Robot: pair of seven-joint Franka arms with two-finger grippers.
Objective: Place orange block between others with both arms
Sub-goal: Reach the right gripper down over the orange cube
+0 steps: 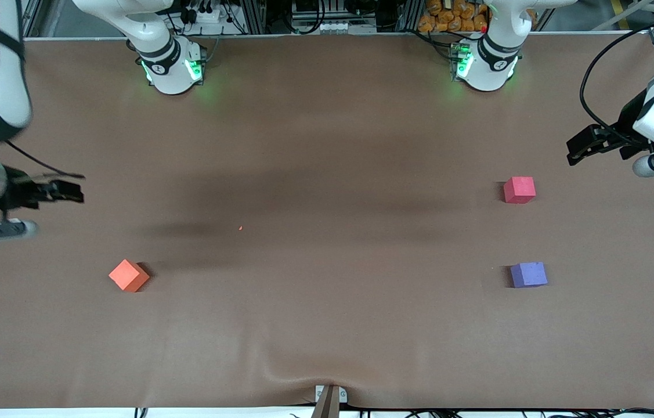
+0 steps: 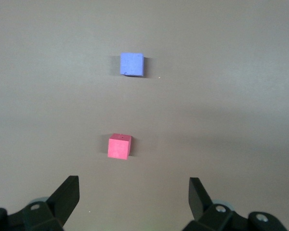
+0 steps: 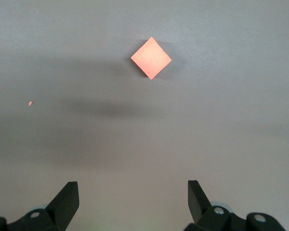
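The orange block (image 1: 128, 275) (image 3: 151, 57) lies on the brown table toward the right arm's end, turned corner-on. At the left arm's end sit the others: a pinkish-red cube (image 1: 519, 190) (image 2: 119, 146) and, nearer the front camera, a purple cube (image 1: 528, 274) (image 2: 132, 64), with a bare gap between them. My right gripper (image 1: 65, 191) (image 3: 133, 197) hangs open and empty above the table's edge at its end, apart from the orange block. My left gripper (image 1: 585, 145) (image 2: 134, 195) is open and empty, raised above its end, apart from the pinkish-red cube.
A tiny orange crumb (image 1: 240, 228) (image 3: 31, 103) lies mid-table. The brown table cover (image 1: 327, 145) wrinkles at a clamp (image 1: 330, 397) on the front edge. The arm bases (image 1: 173, 67) (image 1: 483, 64) stand along the back edge.
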